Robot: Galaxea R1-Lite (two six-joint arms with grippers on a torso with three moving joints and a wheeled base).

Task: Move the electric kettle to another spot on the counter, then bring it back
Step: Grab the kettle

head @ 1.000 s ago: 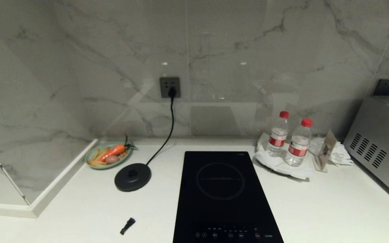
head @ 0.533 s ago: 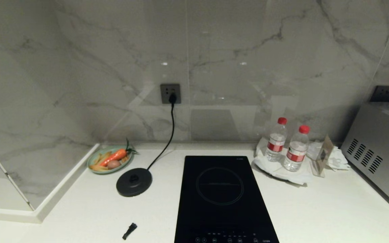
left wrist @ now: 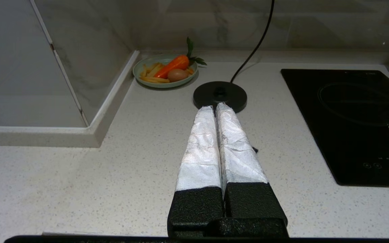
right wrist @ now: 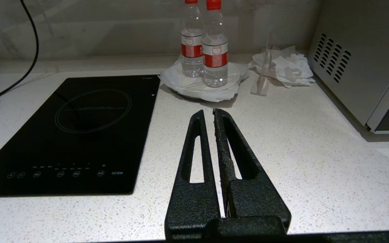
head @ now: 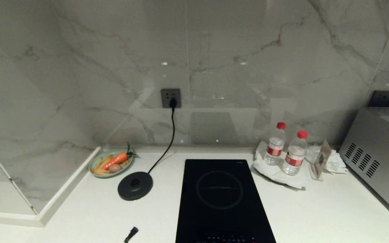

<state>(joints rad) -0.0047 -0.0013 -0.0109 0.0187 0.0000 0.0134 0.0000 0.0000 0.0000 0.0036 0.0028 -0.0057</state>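
The counter (head: 89,216) runs white and speckled under a marble wall (head: 235,67), with a black hob (head: 219,199) set into it at the middle. The kettle shows in none of the views, so where it stands cannot be told; only its base (head: 135,185), a flat black disc, sits left of the hob, and its cord (head: 171,131) climbs to a plug in the socket (head: 171,98) on the wall. Just beyond the base at far left, a green plate (head: 95,165) holds a carrot (head: 115,158) with green leaves, an egg (head: 114,168) and pale yellow sticks that look like fries (head: 99,171). A small black piece (head: 131,234) lies on the near counter left of the hob; what it is cannot be told. Right of the hob, at the far side, a white plate lined with paper (head: 275,173) carries two water bottles (head: 284,148) with red caps and red labels, standing upright and close together. Just right of them a clear card stand (head: 319,160) leans beside crumpled tissue (head: 333,163), and a silver oven (head: 377,152) fills the far right. Neither arm shows in the head view. In the left wrist view the left gripper (left wrist: 214,107) hangs above the near counter, its foil-wrapped fingers (left wrist: 201,141) pressed together and empty, pointing toward the base. In the right wrist view the right gripper (right wrist: 207,114) hangs over the counter right of the hob, its black fingers (right wrist: 194,148) nearly touching at the tips, clenched on nothing, pointing toward the bottles.
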